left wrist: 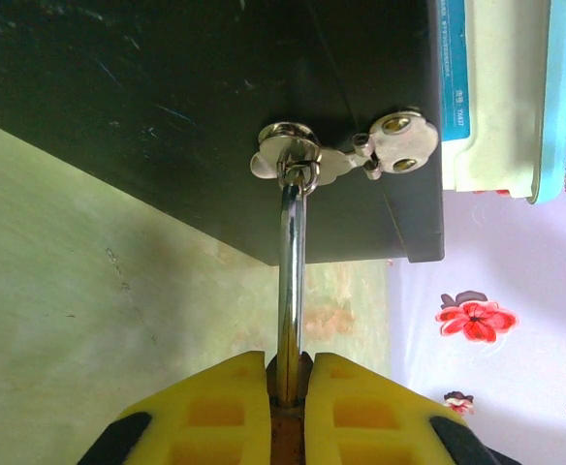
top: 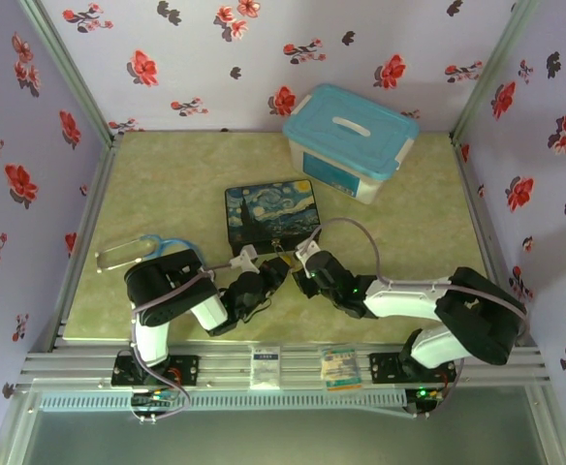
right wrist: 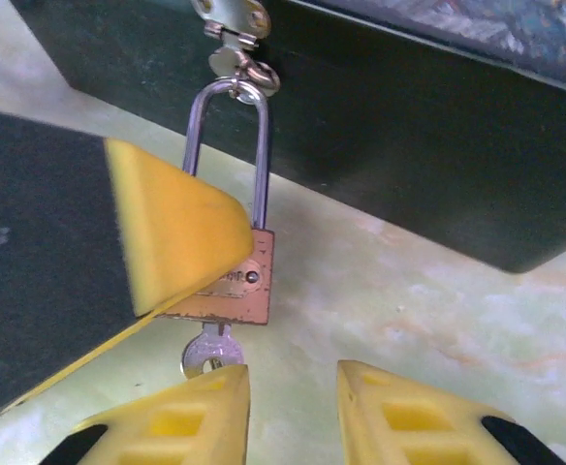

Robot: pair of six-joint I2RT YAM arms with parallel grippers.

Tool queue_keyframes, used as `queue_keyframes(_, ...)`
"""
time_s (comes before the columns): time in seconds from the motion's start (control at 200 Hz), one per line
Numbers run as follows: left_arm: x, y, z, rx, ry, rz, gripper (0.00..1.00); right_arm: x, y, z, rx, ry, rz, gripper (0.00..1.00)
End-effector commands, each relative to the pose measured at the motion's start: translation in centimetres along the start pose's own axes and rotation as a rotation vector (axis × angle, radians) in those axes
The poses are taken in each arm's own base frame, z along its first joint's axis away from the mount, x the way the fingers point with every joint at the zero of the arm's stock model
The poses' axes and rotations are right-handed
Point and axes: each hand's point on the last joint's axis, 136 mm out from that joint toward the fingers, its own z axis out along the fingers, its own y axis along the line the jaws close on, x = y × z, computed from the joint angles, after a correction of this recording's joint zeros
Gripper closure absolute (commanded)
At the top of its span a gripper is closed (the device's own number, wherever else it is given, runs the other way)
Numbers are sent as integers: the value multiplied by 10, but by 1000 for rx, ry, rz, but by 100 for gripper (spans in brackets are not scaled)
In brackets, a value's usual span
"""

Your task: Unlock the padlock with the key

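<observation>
One padlock [right wrist: 239,291], one key [right wrist: 208,356], one box [top: 268,213], one tub [top: 351,136] — one stethoscope [top: 128,252]

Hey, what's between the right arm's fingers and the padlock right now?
The key, its head sticking out under the padlock, just above the right fingers; the right wrist view shows it.

- Flat box [top: 273,215] mid-table, lidded tub [top: 349,140] behind it to the far right
- Stethoscope [top: 157,240] well left of the box, slightly nearer me
- Padlock [right wrist: 235,291] on the box's near side, key [right wrist: 208,354] at its near end, just beyond my right pincer [right wrist: 293,378]
</observation>
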Motion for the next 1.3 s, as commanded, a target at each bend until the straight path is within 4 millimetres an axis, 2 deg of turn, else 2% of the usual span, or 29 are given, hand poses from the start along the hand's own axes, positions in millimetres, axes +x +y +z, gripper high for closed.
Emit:
queue_keyframes(0.0, 10, 0, -5, -7, 46, -5, 100, 2, -13, 2, 143, 38, -196, 63)
queue_keyframes(0.12, 10, -1, -6, -6, 46, -12, 100, 3, 2, 3, 125, 47, -329, 59)
queue_keyframes(0.305, 9, -2, -7, -9, 43, -3, 100, -4, 14, -1, 92, 4, -389, 51)
queue_keyframes(0.49, 8, -1, -6, -13, 35, -2, 100, 4, 8, -9, 103, 50, -444, 52)
queue_keyframes(0.63, 7, 0, -6, -16, 31, 0, 100, -2, 2, -23, 112, 1, -393, 60)
queue_keyframes(0.71, 8, -1, -6, -13, 33, 1, 100, 0, 3, -26, 92, -9, -395, 60)
queue_keyframes(0.82, 9, -2, -5, -10, 34, -1, 100, 4, 12, -22, 53, -24, -433, 55)
queue_keyframes(0.99, 8, -6, -6, 0, 32, 0, 100, 5, 17, -7, 64, 9, -493, 55)
queue_keyframes(1.165, 11, -5, -7, -3, 40, -8, 100, -12, 16, 3, 146, -32, -503, 55)
queue_keyframes(1.295, 14, -5, -5, -4, 44, -12, 100, -26, 25, 6, 176, -87, -487, 56)
